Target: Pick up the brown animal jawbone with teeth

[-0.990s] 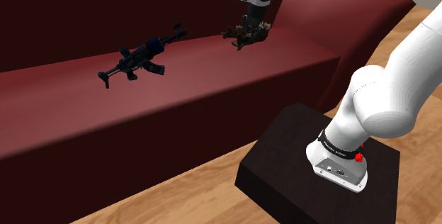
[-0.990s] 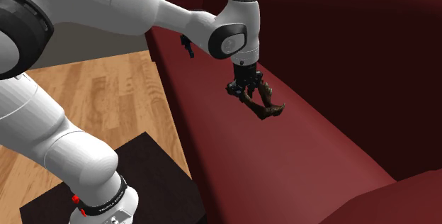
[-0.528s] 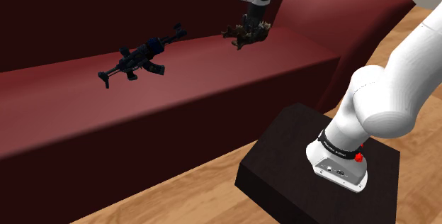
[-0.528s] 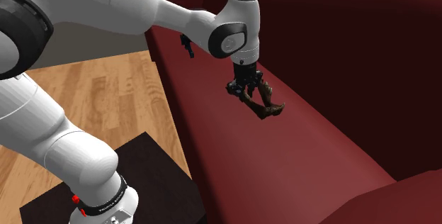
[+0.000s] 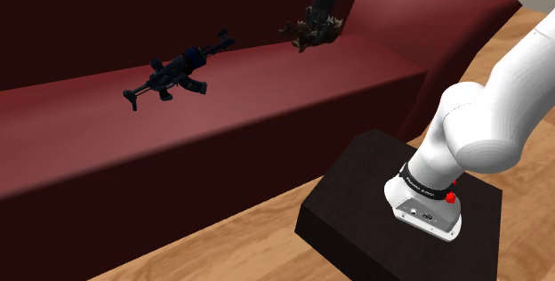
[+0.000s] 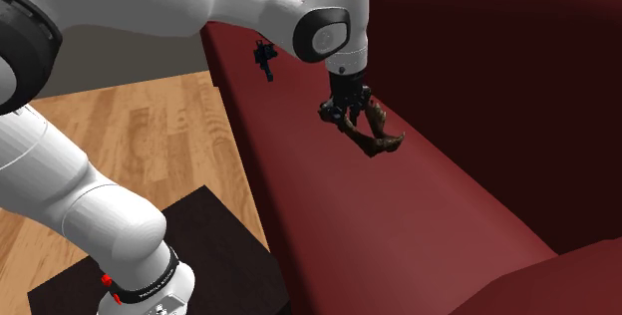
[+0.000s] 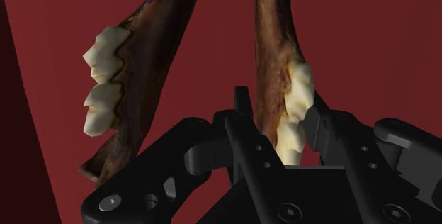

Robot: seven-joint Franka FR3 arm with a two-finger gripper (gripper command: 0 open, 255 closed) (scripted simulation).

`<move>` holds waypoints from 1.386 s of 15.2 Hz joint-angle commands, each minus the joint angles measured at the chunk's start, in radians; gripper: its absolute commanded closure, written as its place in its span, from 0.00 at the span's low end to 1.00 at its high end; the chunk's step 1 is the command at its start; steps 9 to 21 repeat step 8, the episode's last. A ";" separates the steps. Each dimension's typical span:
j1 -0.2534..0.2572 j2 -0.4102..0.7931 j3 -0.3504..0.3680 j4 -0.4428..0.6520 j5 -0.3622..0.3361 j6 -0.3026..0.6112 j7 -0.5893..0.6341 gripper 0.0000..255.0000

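In the shoulder view, a small dark blue-black toy rifle [image 5: 178, 72] lies at the left on the seat of a long dark red upholstered sofa [image 5: 267, 101], well apart from everything else. To its right, the all-black two-finger gripper [image 5: 315, 21] points down from the white arm's wrist near the backrest. It is clenched on the brown animal jawbone with pale teeth [image 5: 311, 34], which hangs beneath it and appears clear of the seat cushion. Further right and lower, the black box stand [image 5: 356, 190] sits on a light wooden plank floor [image 5: 240, 244] in front of the sofa, with the arm's white base on it. In the second exterior view, the rifle [image 6: 264, 59] shows small at the far end of the seat. The gripper [image 6: 344, 114] holds the jawbone [image 6: 374, 134] over the middle of the cushion, the bone slanting down toward that view's right. In the wrist view, the two black fingers [image 7: 244, 134] clasp one toothed branch of the V-shaped jawbone [image 7: 134, 66] between them. The other branch stands free beside the gripper [image 7: 282, 136], with red cushion behind.
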 commanded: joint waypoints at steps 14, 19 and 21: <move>0.002 -0.020 0.010 0.082 -0.007 -0.099 0.006 1.00; 0.002 -0.020 0.010 0.082 -0.007 -0.099 0.006 1.00; 0.002 -0.020 0.010 0.082 -0.007 -0.099 0.006 1.00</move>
